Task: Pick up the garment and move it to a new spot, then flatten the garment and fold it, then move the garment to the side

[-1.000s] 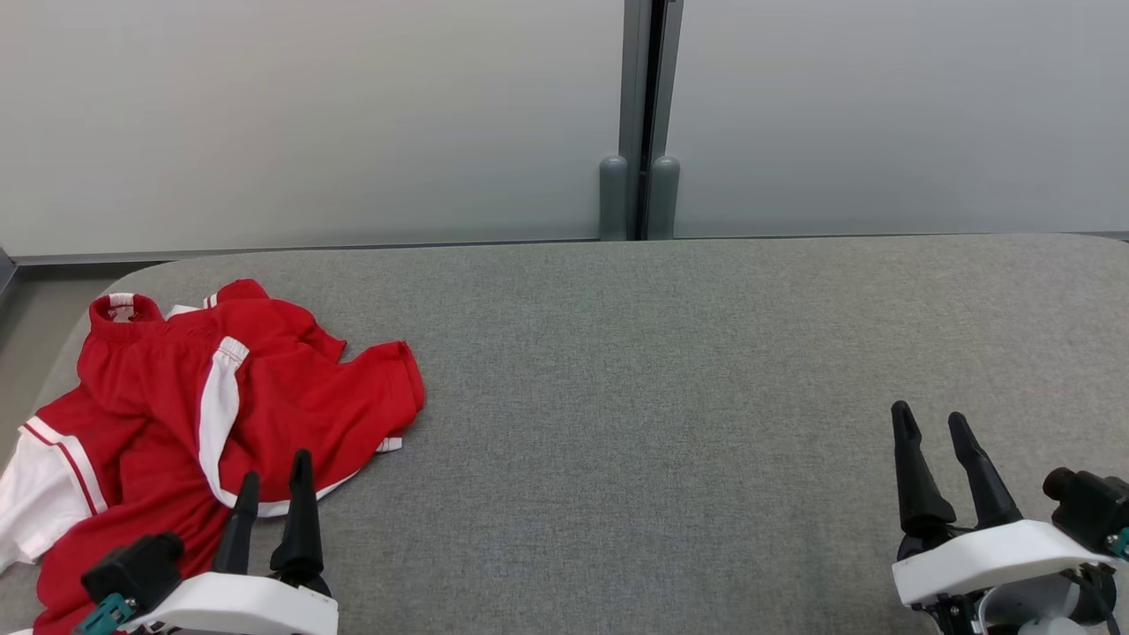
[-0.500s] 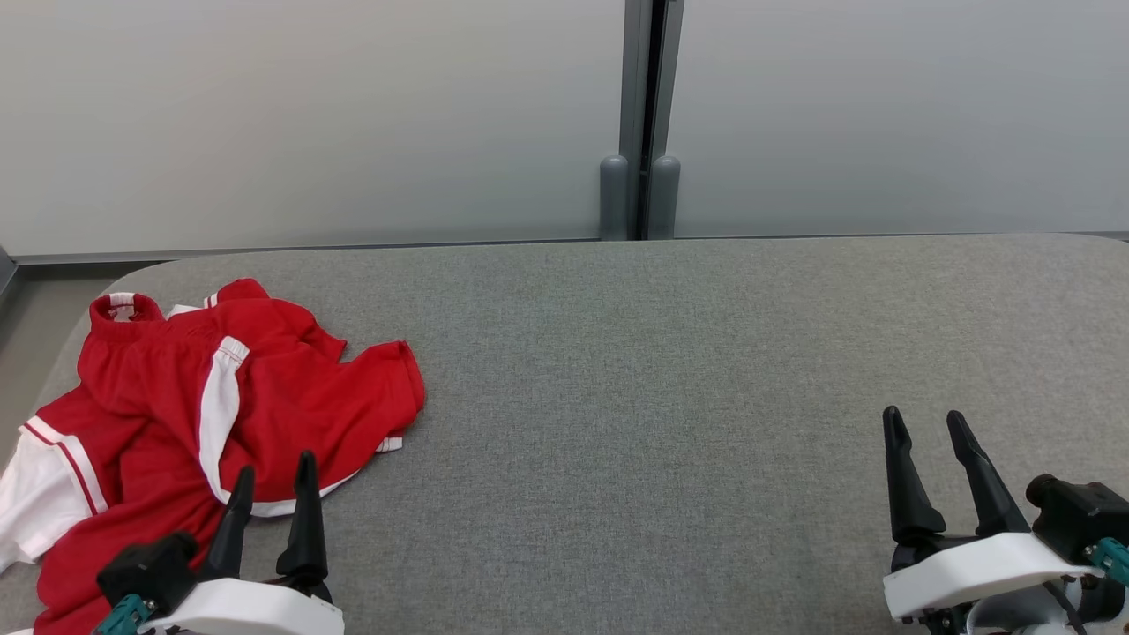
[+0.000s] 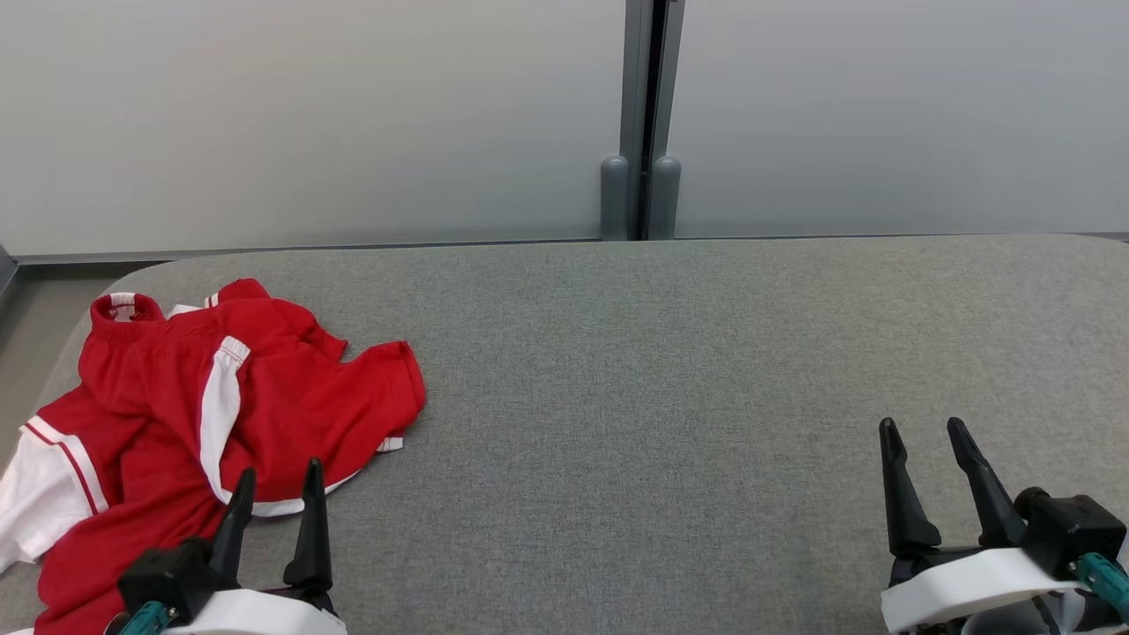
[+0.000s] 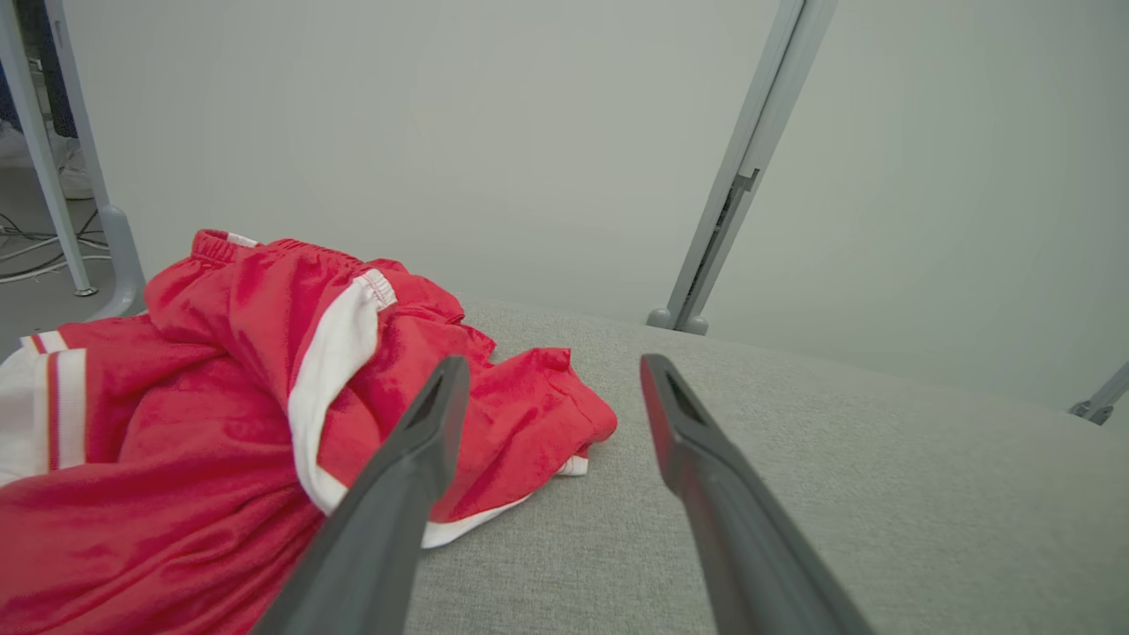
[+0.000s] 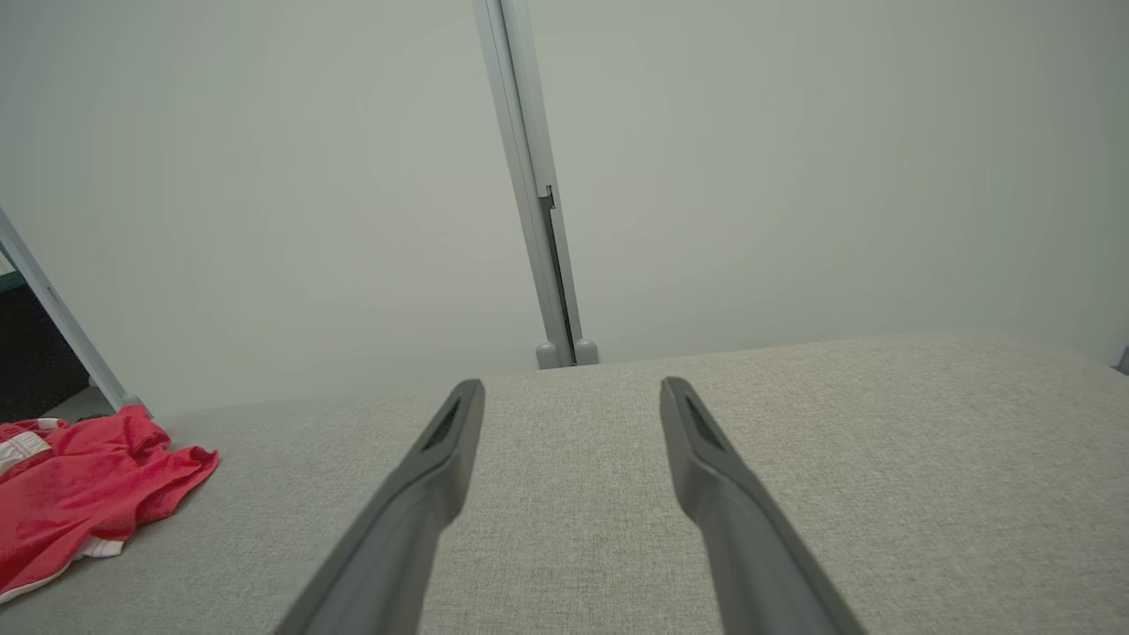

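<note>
One crumpled red garment (image 3: 220,414) with white bands is seen at the left end of the grey worktop (image 3: 661,397), spread from near the rounded far-left corner toward the near edge. Its left side is cut off by the edge of the head view, and its nearest folds are hidden behind the body of the left hand (image 3: 279,471). So much of the cloth is bunched and folded over itself that its outline cannot be made out, though a gathered red band is shown at its far end. The left hand is held wide, with nothing between its two dark fingers. In the head view its tips are seen against the white hem at the garment's near right part. In the left wrist view one finger is seen in front of the red cloth and the other over bare worktop just beside the hem. Whether the cloth is touched cannot be told. The right hand (image 3: 921,425) is placed near the worktop's near-right corner, well apart from the garment. Its two fingers are likewise spread wide over bare grey fabric, and nothing is held. The bases of both hands are cut off by the bottom edge of the head view. Behind the worktop's far edge, two pale wall panels are joined at one grey post (image 3: 639,123), which ends in two rounded feet.
</note>
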Controlling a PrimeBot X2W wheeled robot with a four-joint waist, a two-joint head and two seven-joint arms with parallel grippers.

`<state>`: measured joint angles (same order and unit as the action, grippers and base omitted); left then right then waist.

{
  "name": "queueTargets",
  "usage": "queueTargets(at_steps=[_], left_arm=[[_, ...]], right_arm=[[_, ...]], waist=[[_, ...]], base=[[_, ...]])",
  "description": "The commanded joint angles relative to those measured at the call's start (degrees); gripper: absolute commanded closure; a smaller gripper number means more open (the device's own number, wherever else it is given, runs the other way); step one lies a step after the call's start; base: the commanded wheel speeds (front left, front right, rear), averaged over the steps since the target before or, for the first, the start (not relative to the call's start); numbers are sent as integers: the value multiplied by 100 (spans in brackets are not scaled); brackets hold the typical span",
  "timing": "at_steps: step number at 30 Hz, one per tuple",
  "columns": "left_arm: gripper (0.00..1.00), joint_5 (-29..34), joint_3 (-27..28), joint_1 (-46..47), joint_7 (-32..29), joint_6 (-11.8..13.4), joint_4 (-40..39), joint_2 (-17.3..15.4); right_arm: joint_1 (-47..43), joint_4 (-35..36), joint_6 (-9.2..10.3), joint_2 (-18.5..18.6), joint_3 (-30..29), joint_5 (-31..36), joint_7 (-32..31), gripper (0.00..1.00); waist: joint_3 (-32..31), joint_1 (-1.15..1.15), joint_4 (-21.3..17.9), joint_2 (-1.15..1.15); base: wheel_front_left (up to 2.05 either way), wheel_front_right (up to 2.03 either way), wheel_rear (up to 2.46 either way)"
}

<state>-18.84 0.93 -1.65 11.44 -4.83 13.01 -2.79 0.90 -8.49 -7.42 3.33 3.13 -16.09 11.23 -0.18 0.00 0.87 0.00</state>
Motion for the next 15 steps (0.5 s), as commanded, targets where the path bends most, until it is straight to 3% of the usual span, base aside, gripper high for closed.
queueTargets(at_steps=[1, 15], left_arm=[[0, 172, 28, -3, 45, -19, -27, -28], [0, 885, 94, -36, 211, -79, 147, -68]], right_arm=[[-16, 5, -10, 18, -11, 139, 75, 0], [-84, -109, -11, -4, -45, 576, 234, 0]], waist=[[0, 0, 1, 0], [14, 0, -13, 0]], base=[[0, 0, 0], [0, 0, 0]])
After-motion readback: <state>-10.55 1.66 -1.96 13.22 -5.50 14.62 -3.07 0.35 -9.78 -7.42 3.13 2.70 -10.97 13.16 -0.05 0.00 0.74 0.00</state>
